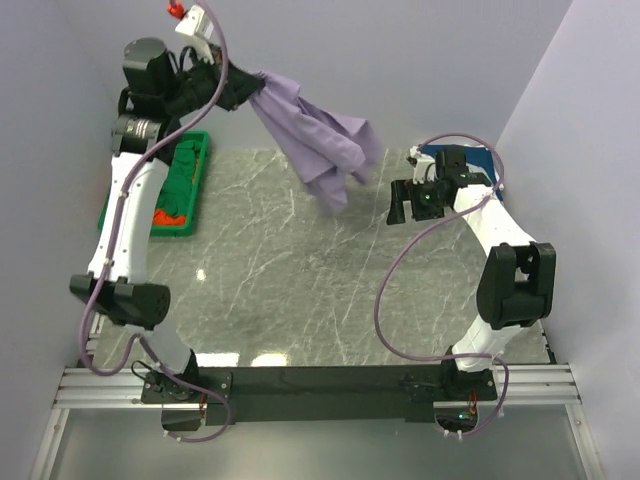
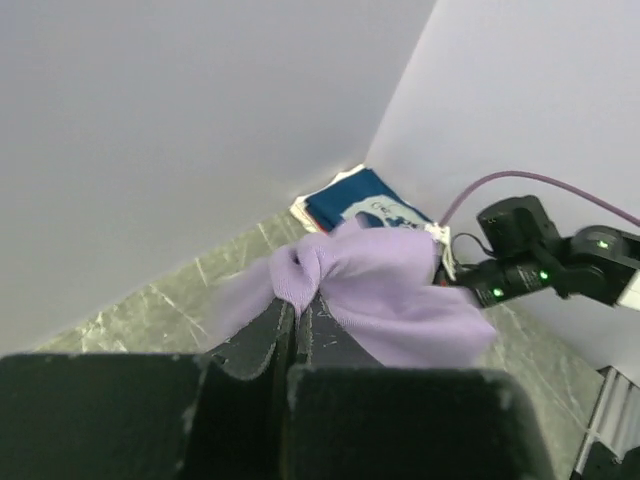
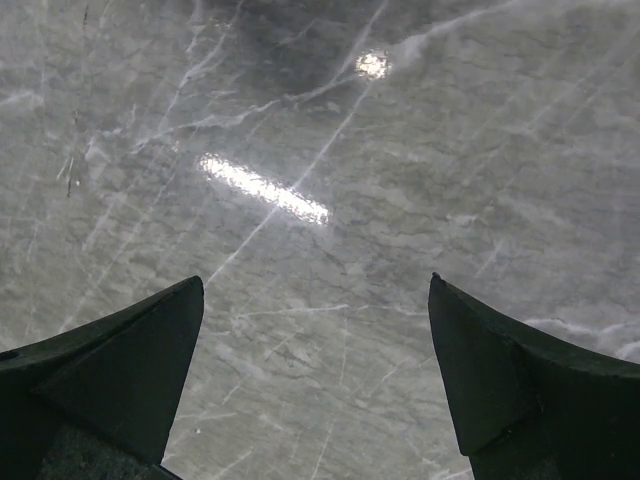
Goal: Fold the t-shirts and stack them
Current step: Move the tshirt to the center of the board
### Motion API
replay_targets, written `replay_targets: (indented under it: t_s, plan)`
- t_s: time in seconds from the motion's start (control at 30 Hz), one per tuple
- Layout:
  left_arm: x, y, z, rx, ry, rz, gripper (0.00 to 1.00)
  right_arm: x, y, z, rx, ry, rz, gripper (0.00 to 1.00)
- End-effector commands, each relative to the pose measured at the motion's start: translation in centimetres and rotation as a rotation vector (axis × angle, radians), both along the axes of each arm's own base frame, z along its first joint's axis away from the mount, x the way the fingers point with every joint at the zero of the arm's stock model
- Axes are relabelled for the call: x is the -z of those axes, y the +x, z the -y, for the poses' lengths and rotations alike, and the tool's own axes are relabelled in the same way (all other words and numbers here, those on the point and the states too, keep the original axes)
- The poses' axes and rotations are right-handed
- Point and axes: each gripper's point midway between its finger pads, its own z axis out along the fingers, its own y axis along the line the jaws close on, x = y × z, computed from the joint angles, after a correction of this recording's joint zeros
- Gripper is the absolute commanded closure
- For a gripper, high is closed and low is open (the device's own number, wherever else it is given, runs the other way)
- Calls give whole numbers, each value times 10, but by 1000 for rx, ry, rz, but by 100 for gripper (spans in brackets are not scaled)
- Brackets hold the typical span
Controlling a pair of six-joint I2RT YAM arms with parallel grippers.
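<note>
My left gripper (image 1: 252,88) is raised high at the back left and is shut on a bunched corner of the lavender-purple t-shirt (image 1: 318,140), which hangs in the air over the table's far middle. In the left wrist view my left gripper (image 2: 297,303) pinches the lavender cloth (image 2: 380,290). A folded navy t-shirt with white print (image 2: 360,205) lies in the far right corner; in the top view it (image 1: 485,158) shows behind my right arm. My right gripper (image 1: 398,203) is open and empty over bare table, beside the hanging shirt. Green (image 1: 180,178) and orange-red (image 1: 166,216) t-shirts lie in the bin.
A green plastic bin (image 1: 196,196) stands at the table's left edge. The grey marble table (image 1: 290,290) is walled by pale walls at the back and right. In the right wrist view only bare marble (image 3: 320,200) shows between the fingers (image 3: 120,350).
</note>
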Motion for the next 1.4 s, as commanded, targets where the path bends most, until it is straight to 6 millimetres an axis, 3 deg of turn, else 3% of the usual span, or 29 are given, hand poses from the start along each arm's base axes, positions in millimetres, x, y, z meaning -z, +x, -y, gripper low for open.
replay_targets:
  t_s: [0.0, 0.03, 0.07, 0.1, 0.13, 0.17, 0.2, 0.23, 0.27, 0.33, 0.37, 0.43, 0.5, 0.6, 0.63, 0.7, 0.73, 0.8, 0.83, 0.9, 0.93, 1.0, 1.03, 1.13, 1.23, 1.37]
  plan:
    - [-16, -40, -3, 88, -50, 26, 99, -21, 6, 13, 43, 8, 45, 1]
    - [7, -41, -3, 105, -41, -35, 99, -22, 6, 17, 52, 7, 48, 1]
    - [59, -40, -13, 112, -18, -148, 99, -24, 5, 21, 59, 17, 47, 1]
    - [87, -45, -16, 141, -6, -206, 98, -28, 3, 21, 52, 18, 60, 1]
    - [117, -45, -24, 123, 3, -276, 94, -28, 3, 32, 78, 18, 64, 1]
    - [145, -44, -40, 78, 5, -337, 62, -28, 1, 35, 77, 20, 65, 1]
    - [207, -44, -52, 26, 36, -471, 47, -28, -2, 37, 63, 17, 68, 1]
    - [247, -46, -68, -17, 102, -549, 35, -25, -7, 37, 55, 10, 55, 1]
    - [293, -57, -76, -33, 142, -649, 33, -21, -12, 37, 45, 7, 44, 1]
    - [332, -62, -112, -101, 181, -701, 32, -15, -21, 37, 14, -5, 25, 1]
    - [349, -70, -119, -108, 181, -730, 30, -12, -27, 37, 2, -8, 9, 1]
    - [348, -73, -126, -89, 212, -682, 29, -4, -35, 39, -25, -28, -19, 1]
    - [338, -77, -114, -26, 214, -630, 27, 7, -42, 41, -39, -45, -54, 1]
    - [323, -88, -71, 122, 295, -502, 28, 23, -49, 46, -38, -72, -117, 4]
    - [322, -99, -39, 224, 366, -435, 29, 25, -49, 48, -30, -77, -127, 5]
    - [321, -107, -10, 299, 430, -352, 30, 29, -47, 53, 2, -65, -150, 6]
    - [322, -121, 19, 392, 471, -293, 30, 30, -47, 59, 29, -55, -167, 7]
    - [327, -126, 45, 447, 536, -208, 30, 30, -42, 64, 65, -8, -197, 9]
    - [335, -142, 72, 539, 588, -145, 31, 31, -42, 68, 88, 10, -218, 11]
    - [344, -150, 95, 596, 636, -70, 32, 30, -38, 79, 139, 64, -243, 12]
    - [350, -157, 117, 649, 653, 2, 32, 31, -40, 81, 156, 80, -263, 14]
    - [362, -164, 136, 701, 674, 52, 32, 32, -39, 89, 196, 115, -285, 16]
    - [373, -166, 154, 726, 698, 97, 32, 32, -40, 90, 205, 127, -291, 17]
    - [383, -171, 189, 774, 718, 163, 33, 32, -46, 100, 256, 166, -310, 18]
    - [392, -178, 216, 831, 732, 227, 32, 33, -54, 106, 281, 178, -318, 18]
    - [410, -197, 235, 917, 786, 324, 30, 34, -63, 106, 287, 177, -329, 18]
